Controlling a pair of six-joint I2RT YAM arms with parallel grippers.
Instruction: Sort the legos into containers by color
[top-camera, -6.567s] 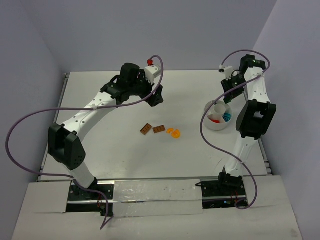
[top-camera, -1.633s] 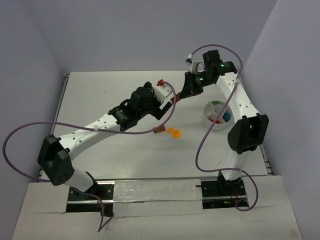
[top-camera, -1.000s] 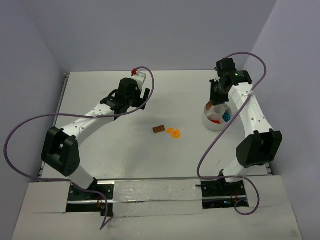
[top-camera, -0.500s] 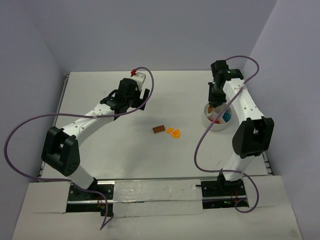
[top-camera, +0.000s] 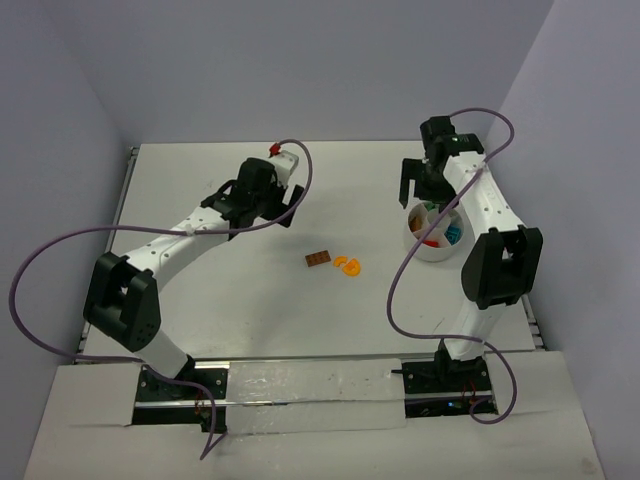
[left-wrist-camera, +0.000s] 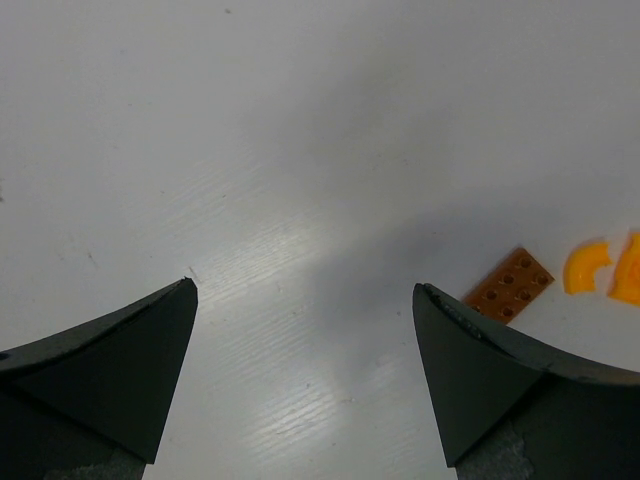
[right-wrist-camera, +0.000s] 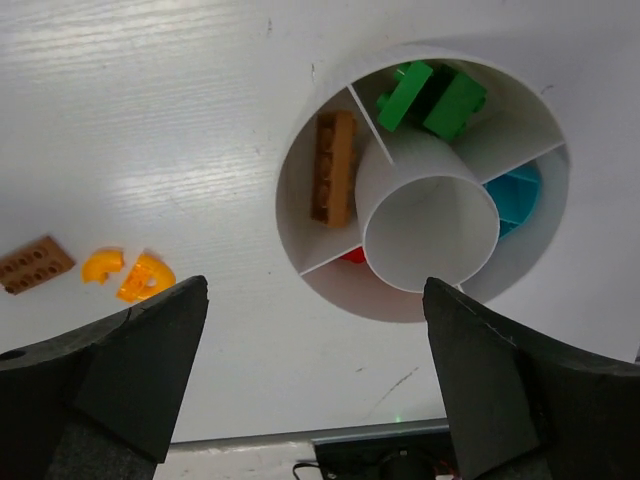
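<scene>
Lavender walls close in a white surface (top-camera: 220, 290). The right end effector (top-camera: 420, 188) hangs over the bowl (top-camera: 432, 253) with its jaws spread wide and nothing between them. Half a second ago it sat lower over the same spot, and before that it had met the left arm mid-surface, where a brown piece was carried. That brown brick (right-wrist-camera: 335, 170) now lies in its own wedge of the bowl, beside the wedge of green bricks (right-wrist-camera: 430, 95). A teal brick (right-wrist-camera: 515, 195) and a red brick (right-wrist-camera: 350, 255) show in other wedges. So the drop looks done.

Two brown pieces lay on the surface several seconds ago. Now only one brown plate (top-camera: 318, 259) is there, with the orange pieces (top-camera: 348, 265) just beside it, well apart from the bowl. The left end effector (top-camera: 288, 200) has drawn back from the centre and hovers over bare surface, jaws wide, holding nothing. Its wrist view shows the brown plate off to one side. My guess is that plate comes next, then the orange.
</scene>
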